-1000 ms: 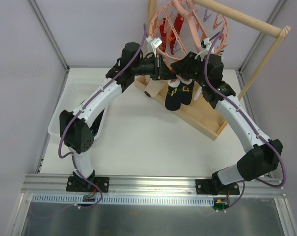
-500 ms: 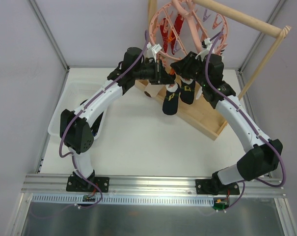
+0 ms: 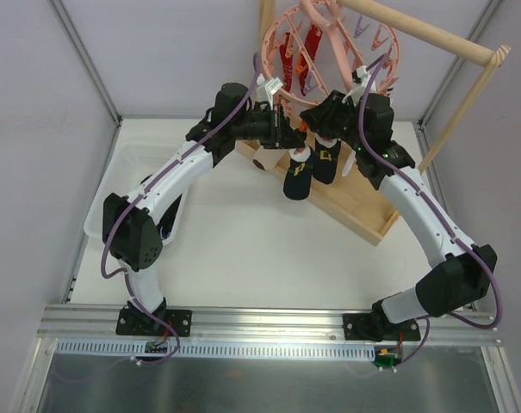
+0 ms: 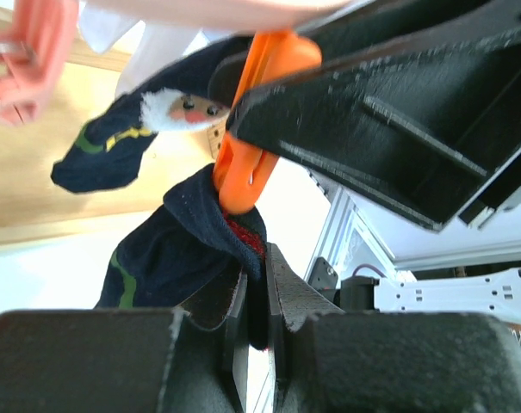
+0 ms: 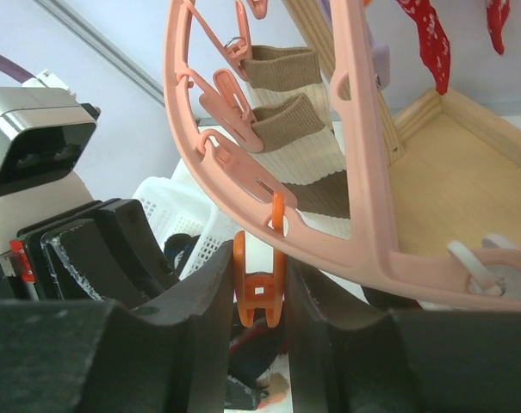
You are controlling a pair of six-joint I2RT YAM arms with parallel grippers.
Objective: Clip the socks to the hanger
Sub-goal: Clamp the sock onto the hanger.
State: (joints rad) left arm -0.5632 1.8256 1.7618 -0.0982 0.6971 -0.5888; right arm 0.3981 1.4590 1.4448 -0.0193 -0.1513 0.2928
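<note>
The pink ring hanger (image 3: 329, 52) hangs at the back, its rim (image 5: 355, 155) crossing the right wrist view. My right gripper (image 3: 319, 116) (image 5: 260, 284) is shut on an orange clip (image 5: 260, 288) (image 4: 251, 129) that hangs from that rim. My left gripper (image 3: 286, 138) (image 4: 258, 288) is shut on the cuff of a dark navy sock (image 4: 182, 249) (image 3: 299, 179). The clip's lower end meets that cuff; I cannot tell whether it bites. A second dark sock (image 3: 327, 163) (image 4: 114, 146) hangs just beside it.
Red socks (image 3: 294, 60) (image 5: 432, 34) and brown-and-white striped socks (image 5: 286, 112) hang clipped on the ring. The wooden stand's tray (image 3: 363, 206) lies under the socks, its rod (image 3: 432, 34) at the back right. A white basket (image 3: 131, 172) stands at the left.
The left gripper has moved down slightly with the sock's cuff, and the hanging sock has moved down with it. The right gripper stays clamped on the clip.
</note>
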